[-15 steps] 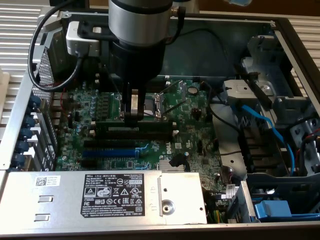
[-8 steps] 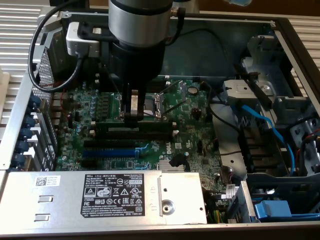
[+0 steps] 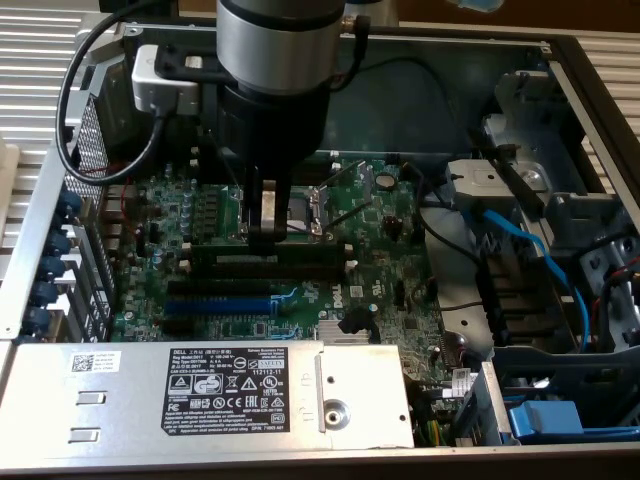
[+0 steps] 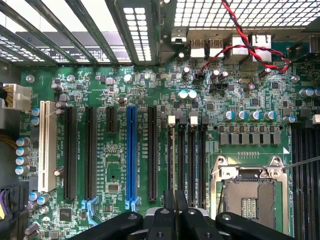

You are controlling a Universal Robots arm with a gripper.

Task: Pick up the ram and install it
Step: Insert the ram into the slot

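**Ram pinched over the memory slots**

Holds the ram in the gripper — jaws narrow, closed on its flat faces. Lies along the black memory slots, long axis running from the exterior view's left to right, just near of the CPU socket. In the wrist view, stands edge-on between the fingers, parallel to the blue expansion slot. Hemmed by a power supply nearer and a blue cable at the exterior view's right.

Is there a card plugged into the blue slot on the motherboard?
No, the blue slot stands empty, with nothing seated in it.
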